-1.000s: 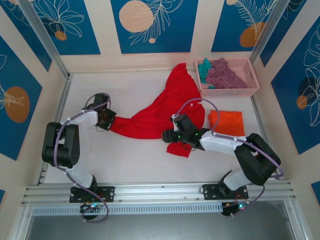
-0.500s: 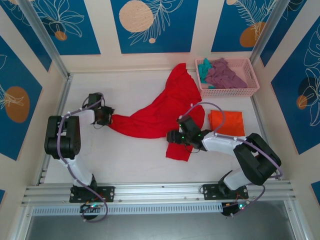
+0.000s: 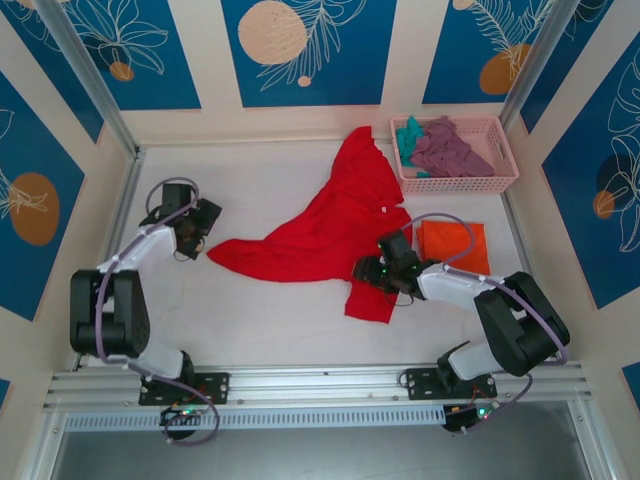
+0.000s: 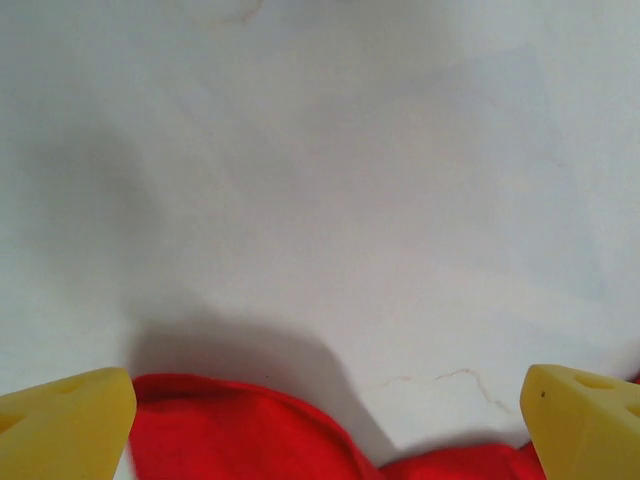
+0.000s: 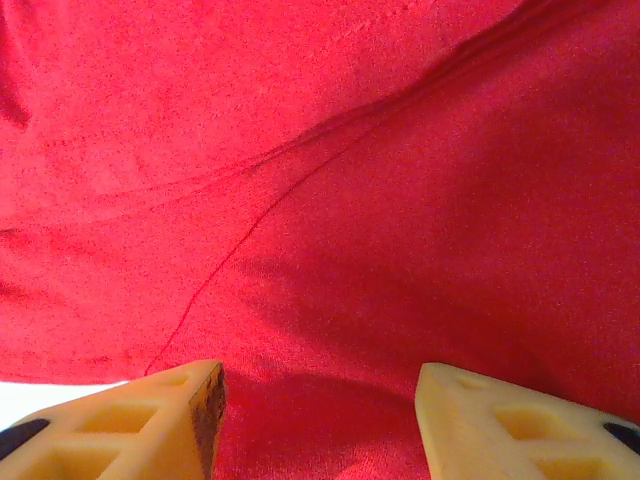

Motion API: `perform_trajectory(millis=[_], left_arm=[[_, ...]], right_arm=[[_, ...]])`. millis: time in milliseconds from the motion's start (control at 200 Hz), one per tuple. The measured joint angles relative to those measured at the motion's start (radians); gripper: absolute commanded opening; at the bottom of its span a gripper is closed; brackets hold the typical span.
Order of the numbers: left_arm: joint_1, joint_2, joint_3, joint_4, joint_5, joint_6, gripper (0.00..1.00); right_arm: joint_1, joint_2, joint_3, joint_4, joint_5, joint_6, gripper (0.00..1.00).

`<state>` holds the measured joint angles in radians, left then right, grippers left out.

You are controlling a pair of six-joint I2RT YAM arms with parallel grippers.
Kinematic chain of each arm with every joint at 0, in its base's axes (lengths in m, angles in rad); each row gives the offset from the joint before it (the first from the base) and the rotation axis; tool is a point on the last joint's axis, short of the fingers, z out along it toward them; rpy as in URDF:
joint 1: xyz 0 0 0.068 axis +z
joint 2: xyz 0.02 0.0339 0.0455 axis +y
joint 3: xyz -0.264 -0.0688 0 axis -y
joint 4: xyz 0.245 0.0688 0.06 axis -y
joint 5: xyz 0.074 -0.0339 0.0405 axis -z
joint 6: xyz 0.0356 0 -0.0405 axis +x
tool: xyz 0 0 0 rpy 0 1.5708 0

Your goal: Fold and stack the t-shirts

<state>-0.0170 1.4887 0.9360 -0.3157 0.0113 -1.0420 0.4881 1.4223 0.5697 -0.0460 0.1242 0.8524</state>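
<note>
Top external shows the right gripper low over the near flap of the red t-shirt, the left gripper just off its left tip, both with fingers spread and empty; flattening seems in hand, and folding next calls for pinching its edges.

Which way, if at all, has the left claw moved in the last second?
Yes. The left claw has slid left, closer to the side rail, and now sits open at the tip of the red shirt.
</note>
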Motion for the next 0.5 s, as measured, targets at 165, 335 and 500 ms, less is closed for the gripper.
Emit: perform_trajectory(millis=[165, 335, 500], left_arm=[[-0.003, -0.117, -0.104, -0.061, -0.020, 0.192, 0.84], [-0.018, -0.187, -0.211, -0.117, 0.022, 0.303, 0.58], [-0.021, -0.208, -0.266, -0.108, 0.079, 0.387, 0.49]], right_arm=[[-0.038, 0.000, 0.006, -0.019, -0.006, -0.013, 0.55], [-0.088, 0.002, 0.007, -0.019, -0.029, -0.024, 0.55], [-0.098, 0.010, 0.015, -0.022, -0.039, -0.034, 0.55]])
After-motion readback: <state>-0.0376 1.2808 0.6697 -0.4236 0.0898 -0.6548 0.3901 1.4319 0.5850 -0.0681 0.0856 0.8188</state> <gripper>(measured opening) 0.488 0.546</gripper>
